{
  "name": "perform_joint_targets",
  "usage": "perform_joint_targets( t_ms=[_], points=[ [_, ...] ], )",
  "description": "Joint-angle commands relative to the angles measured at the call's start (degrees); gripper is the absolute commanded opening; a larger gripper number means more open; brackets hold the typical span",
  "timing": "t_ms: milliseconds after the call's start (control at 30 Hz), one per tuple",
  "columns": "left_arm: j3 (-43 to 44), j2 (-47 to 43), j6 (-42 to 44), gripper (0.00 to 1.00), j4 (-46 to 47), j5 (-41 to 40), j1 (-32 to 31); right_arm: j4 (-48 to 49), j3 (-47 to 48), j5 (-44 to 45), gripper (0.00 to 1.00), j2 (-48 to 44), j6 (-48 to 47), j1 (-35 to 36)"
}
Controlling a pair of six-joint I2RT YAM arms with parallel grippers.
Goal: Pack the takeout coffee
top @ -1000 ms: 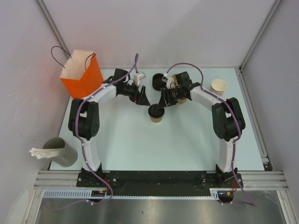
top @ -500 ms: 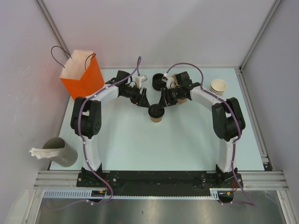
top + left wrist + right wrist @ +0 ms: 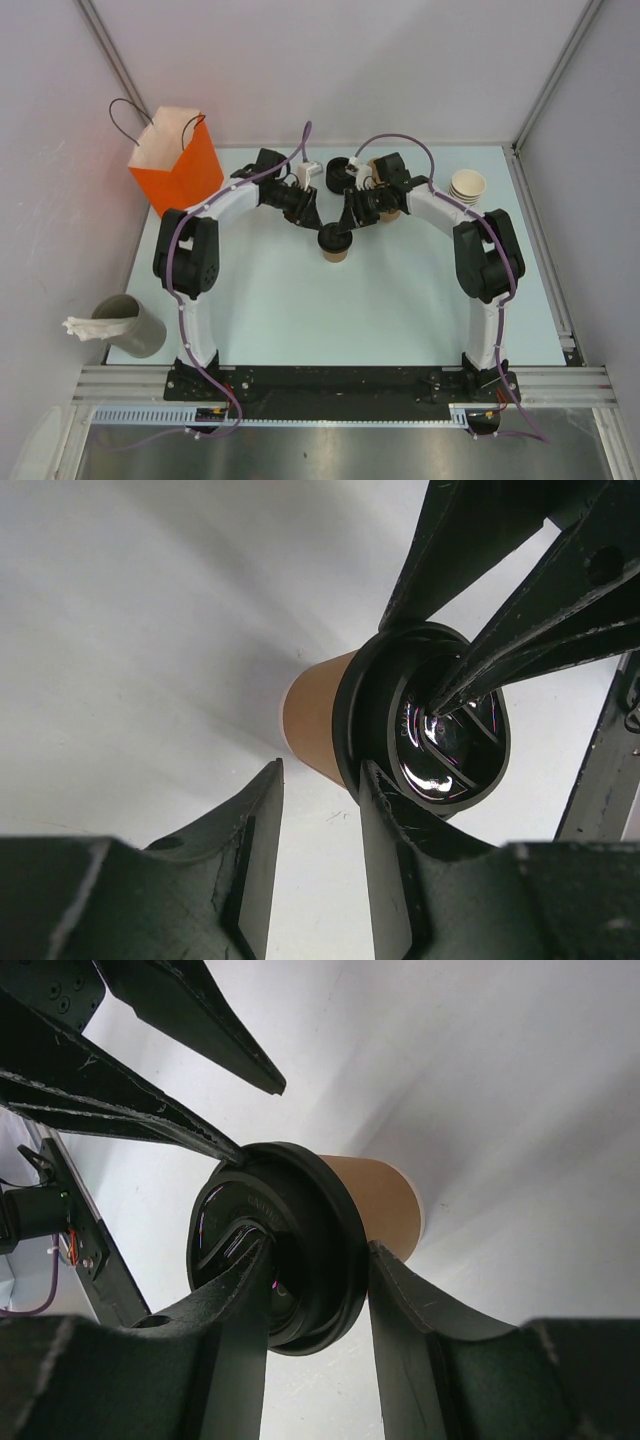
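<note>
The right pincer (image 3: 320,1248) is closed down on the rim of the black lid (image 3: 275,1260). One finger (image 3: 235,1330) lies across the lid's top recess. The other finger (image 3: 410,1320) bears on the outside of the rim, just beside the cup wall.

The left pincer (image 3: 322,768) stands at a narrow opening with nothing between its fingers. Its right-hand fingertip (image 3: 385,810) meets the lid's outer edge. Its other fingertip is clear of the cup.

The tan paper cup (image 3: 312,720) stands upright on the table (image 3: 300,310), at the centre of the rear half, directly between the two pincers. The lid sits on the cup's mouth. From these views, full seating all round cannot be confirmed.

An orange bag (image 3: 180,165) stands at the rear left corner. A stack of tan cups (image 3: 467,185) stands at the rear right, well apart from the lidded cup.
</note>
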Motion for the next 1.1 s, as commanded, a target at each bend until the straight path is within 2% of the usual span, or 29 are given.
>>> perform_joint_targets(
  t_ms=[0, 67, 133, 300, 400, 733, 1067],
  points=[
    [-3.36, 4.93, 6.45, 0.4, -1.23, -16.11, -2.13, -3.28, 0.4, 7.02, 0.39, 2.49, -3.74, 1.59],
    [-3.72, 4.58, 6.62, 0.43, -1.06, -16.64, -2.13, -3.37, 0.58, 7.37, 0.39, 2.57, -4.01, 2.03],
    [-4.07, 3.71, 6.62, 0.54, -0.45, -16.56, -2.04, -3.37, 0.58, 7.46, 0.39, 2.66, -4.1, 2.12],
    [-1.61, 1.33, 4.96, 0.66, -1.32, -7.88, -0.9, -3.37, 0.84, 7.03, 0.4, 2.66, -3.92, 1.85],
    [-0.9, -0.95, 5.04, 0.68, -1.59, -1.91, -0.29, -3.28, 0.76, 6.41, 0.4, 2.75, -3.83, 1.76],
    [-10.56, -8.34, 7.24, 0.68, 2.8, 14.71, 1.82, -3.1, 0.76, 5.09, 0.4, 2.75, -3.48, 0.97],
    [-15.84, -7.99, -3.03, 0.69, 13.43, 16.84, 1.91, -2.93, 0.67, 4.56, 0.4, 2.93, -3.48, 1.06]
  ],
)
